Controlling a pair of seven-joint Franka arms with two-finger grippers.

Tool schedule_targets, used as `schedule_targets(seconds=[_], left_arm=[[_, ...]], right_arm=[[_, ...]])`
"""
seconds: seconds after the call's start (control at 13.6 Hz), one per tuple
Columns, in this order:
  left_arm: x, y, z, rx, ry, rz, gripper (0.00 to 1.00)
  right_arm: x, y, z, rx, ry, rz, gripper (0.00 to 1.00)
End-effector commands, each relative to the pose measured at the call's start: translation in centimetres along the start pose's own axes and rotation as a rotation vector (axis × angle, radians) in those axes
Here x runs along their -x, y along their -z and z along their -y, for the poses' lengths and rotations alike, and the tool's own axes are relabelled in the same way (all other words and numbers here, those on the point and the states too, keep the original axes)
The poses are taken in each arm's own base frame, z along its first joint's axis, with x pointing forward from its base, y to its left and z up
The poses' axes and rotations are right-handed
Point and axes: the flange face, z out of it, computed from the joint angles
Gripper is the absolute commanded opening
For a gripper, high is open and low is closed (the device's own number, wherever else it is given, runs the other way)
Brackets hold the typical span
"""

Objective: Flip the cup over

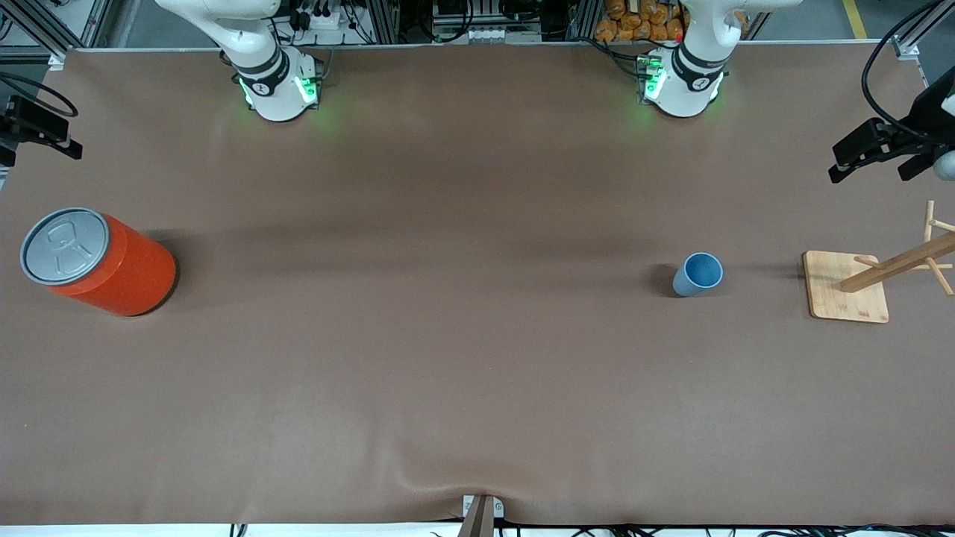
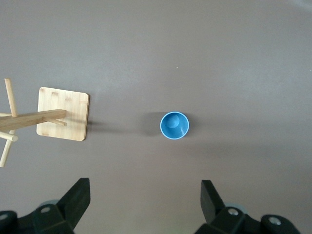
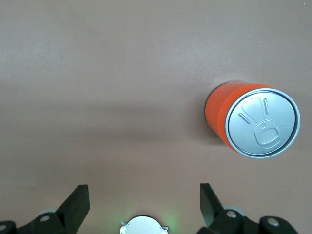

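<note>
Right arm's end of the table (image 1: pixel 448 373): a large orange can (image 1: pixel 101 259) with a silver pull-tab lid stands upright. The right hand (image 3: pixel 141 197) hangs high above the bare cloth beside that can, fingers spread wide, nothing between them; this arm appears to be waiting.

Toward the left arm's end: the blue cup (image 1: pixel 699 274) stands on its base with the mouth up; the wrist view looks straight down into its round bottom. Beside it, closer still to the table's end, stands a wooden mug tree (image 1: pixel 895 262) on a square bamboo base, apart from the cup.

The left hand (image 2: pixel 145 195) hovers well above the table, cup in its view ahead of the fingertips. Fingers fully apart, gripping and touching nothing.

Step in hand, as a judgement: the scene fits either a cup waiting to be turned mouth-down, or one already turned mouth-up with the arms drawn clear; the frames do not settle which. If a flip is due, it would call for the left hand to come down over the rim, close on the wall and rotate the cup
</note>
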Motion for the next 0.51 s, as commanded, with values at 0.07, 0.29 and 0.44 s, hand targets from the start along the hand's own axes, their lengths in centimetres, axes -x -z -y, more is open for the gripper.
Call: schedule_targets(seconds=[0.07, 0.29, 0.44], left_arm=[[0.35, 0.59, -0.12, 0.004, 0.001, 0.002, 1.00], [0.39, 0.57, -0.38, 0.005, -0.013, 0.003, 1.00], [0.39, 0.50, -0.37, 0.003, -0.012, 0.005, 1.00]], right_arm=[[0.50, 0.18, -0.77, -0.007, -0.012, 0.002, 1.00], [0.50, 0.18, -0.77, -0.007, -0.012, 0.002, 1.00], [0.49, 0.17, -0.69, -0.007, -0.010, 0.003, 1.00]])
